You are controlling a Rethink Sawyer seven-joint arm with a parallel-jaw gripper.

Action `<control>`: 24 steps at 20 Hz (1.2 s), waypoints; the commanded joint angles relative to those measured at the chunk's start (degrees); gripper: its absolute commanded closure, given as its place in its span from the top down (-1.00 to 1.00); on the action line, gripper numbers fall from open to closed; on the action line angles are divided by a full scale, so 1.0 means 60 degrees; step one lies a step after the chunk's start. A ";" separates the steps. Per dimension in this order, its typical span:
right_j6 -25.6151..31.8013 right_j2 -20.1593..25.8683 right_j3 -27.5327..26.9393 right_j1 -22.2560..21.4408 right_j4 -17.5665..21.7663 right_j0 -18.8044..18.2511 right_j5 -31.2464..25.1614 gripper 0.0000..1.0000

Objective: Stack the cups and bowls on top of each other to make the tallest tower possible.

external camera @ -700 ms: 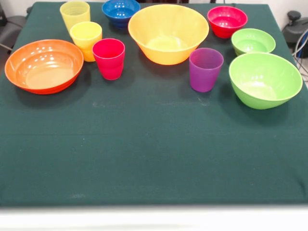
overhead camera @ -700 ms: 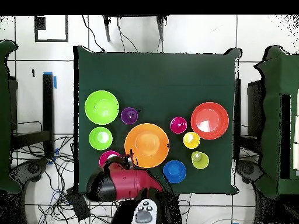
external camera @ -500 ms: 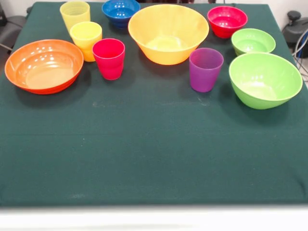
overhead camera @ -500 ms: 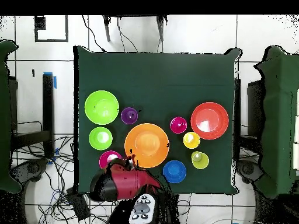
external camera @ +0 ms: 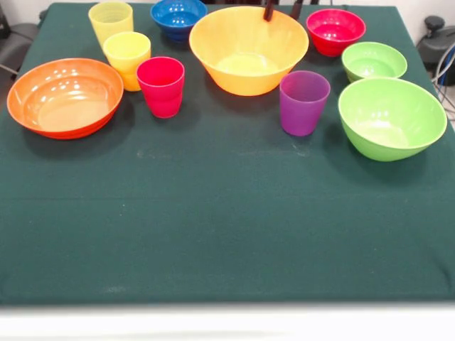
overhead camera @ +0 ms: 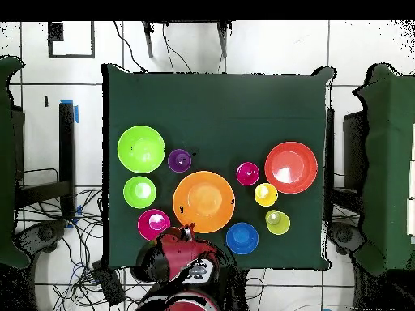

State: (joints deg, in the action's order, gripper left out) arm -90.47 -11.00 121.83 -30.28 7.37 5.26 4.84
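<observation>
Front view first: you see only two dark tips of the gripper (external camera: pixel 282 10) at the top edge, above the far rim of the large yellow-orange bowl (external camera: pixel 248 50), and the gap between them suggests an open, empty gripper. Nothing is stacked yet; every piece stands alone on the green cloth (external camera: pixel 227 213). The purple cup (external camera: pixel 303 103) sits just in front of that bowl, the small green bowl (external camera: pixel 374 61) to its right, the red-pink cup (external camera: pixel 161 86) to its left. Treat the big bowl as the base and come down straight over one rim, clear of its neighbours. Overhead view next: the arm (overhead camera: pixel 180 263) reaches in from the bottom edge, its tip at the bowl's near rim, with the small red-pink bowl (overhead camera: pixel 154 223) just beside it, so keep your approach narrow.
</observation>
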 commanded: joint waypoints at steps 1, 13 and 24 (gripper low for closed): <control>-0.1730 0.0419 -0.0670 0.0821 -0.0221 0.0131 0.0429 1.00; -0.1586 0.0628 -0.1079 0.0721 -0.0360 0.0110 -0.0210 1.00; -0.1351 0.0619 -0.1625 0.0727 -0.0312 0.0322 -0.0445 -1.00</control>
State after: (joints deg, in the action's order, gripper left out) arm -90.89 -11.79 119.86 -28.23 7.37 6.67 5.02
